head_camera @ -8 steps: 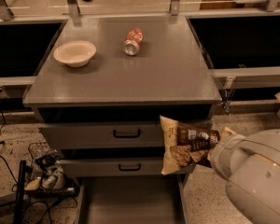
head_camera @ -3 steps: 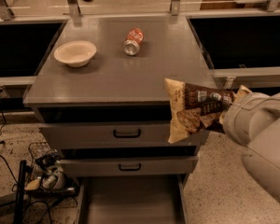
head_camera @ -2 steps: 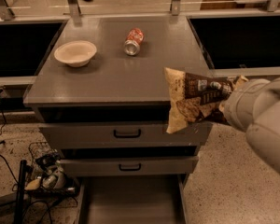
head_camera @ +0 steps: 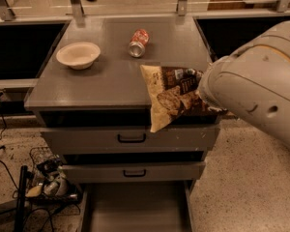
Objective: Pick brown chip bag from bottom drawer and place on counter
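The brown chip bag [head_camera: 173,96] hangs tilted in the air over the front right corner of the counter [head_camera: 111,83], its lower tip dangling past the front edge in front of the top drawer. My gripper [head_camera: 199,84] is shut on the bag's right end and is mostly hidden behind my bulky white arm [head_camera: 256,88], which reaches in from the right. Below, the bottom drawer [head_camera: 135,209] is pulled out, and the grey tray floor that shows has nothing on it.
A beige bowl [head_camera: 78,55] sits on the counter's left side and a red-orange soda can [head_camera: 138,42] lies at its back middle. Two upper drawers with black handles [head_camera: 131,138] are shut. Cables and clutter [head_camera: 48,182] lie on the floor at lower left.
My arm has lifted the bag from in front of the drawers up and slightly left, so it now hangs over the counter's front right edge.
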Controlling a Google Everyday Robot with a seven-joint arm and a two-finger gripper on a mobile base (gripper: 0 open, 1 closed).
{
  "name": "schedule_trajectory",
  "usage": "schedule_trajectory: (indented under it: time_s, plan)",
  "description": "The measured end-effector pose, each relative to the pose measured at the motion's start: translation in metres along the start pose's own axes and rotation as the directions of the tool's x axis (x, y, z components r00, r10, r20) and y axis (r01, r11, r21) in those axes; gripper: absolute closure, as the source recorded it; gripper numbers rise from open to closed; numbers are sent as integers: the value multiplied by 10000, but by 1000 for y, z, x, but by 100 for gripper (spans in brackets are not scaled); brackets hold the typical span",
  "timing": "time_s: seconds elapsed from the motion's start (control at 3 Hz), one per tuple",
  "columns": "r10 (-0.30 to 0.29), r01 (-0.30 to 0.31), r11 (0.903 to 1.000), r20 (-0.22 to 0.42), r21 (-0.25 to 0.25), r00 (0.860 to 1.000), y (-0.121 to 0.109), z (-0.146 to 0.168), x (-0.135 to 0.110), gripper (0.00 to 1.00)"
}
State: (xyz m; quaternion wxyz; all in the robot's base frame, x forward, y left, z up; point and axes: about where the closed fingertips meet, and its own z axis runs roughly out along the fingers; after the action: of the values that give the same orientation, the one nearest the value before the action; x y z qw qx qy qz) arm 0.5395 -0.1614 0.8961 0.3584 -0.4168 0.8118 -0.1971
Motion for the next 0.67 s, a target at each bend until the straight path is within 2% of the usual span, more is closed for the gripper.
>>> schedule_trajectory:
  time_s: [0.33,0.67]
  plan:
    - [-37,37,10000,3,-24,10000,1,1,-1,100]
    - [235,-229,9994,-226,247,9995,-11,3,7,100]
